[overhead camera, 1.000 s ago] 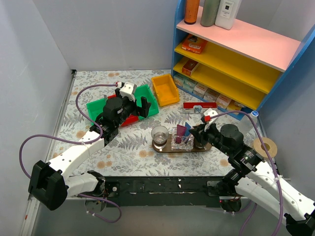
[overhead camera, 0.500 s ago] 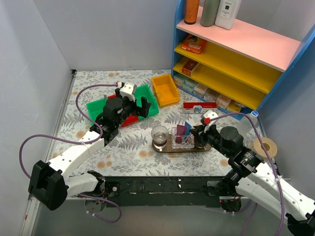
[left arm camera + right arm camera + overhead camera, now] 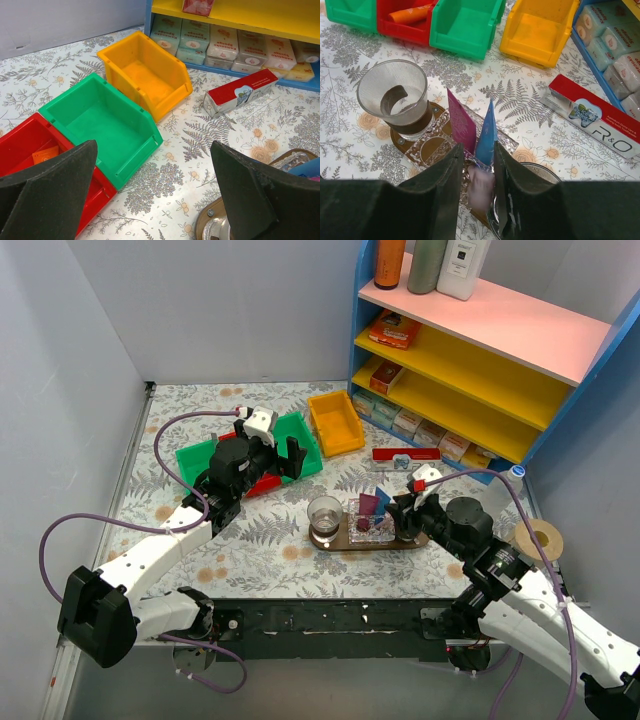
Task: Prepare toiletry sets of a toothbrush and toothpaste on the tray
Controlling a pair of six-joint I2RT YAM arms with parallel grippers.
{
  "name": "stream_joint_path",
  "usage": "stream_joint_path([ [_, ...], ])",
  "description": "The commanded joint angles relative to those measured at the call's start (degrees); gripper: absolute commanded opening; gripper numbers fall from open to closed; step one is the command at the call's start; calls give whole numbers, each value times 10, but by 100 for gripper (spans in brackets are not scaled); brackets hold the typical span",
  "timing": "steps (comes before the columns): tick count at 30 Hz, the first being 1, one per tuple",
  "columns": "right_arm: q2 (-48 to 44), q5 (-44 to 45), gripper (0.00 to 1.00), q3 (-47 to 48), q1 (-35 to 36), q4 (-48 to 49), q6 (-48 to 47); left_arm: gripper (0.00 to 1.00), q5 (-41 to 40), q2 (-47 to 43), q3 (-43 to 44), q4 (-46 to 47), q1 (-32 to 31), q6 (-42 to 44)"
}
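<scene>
Right wrist: right gripper (image 3: 477, 152) opens by blue toothpaste (image 3: 486, 131) over tray (image 3: 396, 139); left gripper (image 3: 152, 152) wide

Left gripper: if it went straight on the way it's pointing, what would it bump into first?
Probably the green bin: its near corner lies right ahead of the open left gripper. Depth is hard to judge in the wrist view.

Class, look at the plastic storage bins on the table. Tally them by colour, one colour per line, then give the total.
Green bins: 2
Red bin: 1
Yellow bin: 1
Total: 4
</scene>
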Motion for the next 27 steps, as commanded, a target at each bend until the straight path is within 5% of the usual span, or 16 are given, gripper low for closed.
stream_joint_path([
  [1,-8,11,39,1,4,20,-4,98,5,-2,16,0,1,8],
  [22,-8,17,48,-4,4,21,1,98,6,-1,16,-1,2,8],
  [27,-20,40,58,-4,4,42,50,98,7,-1,19,-3,1,6],
])
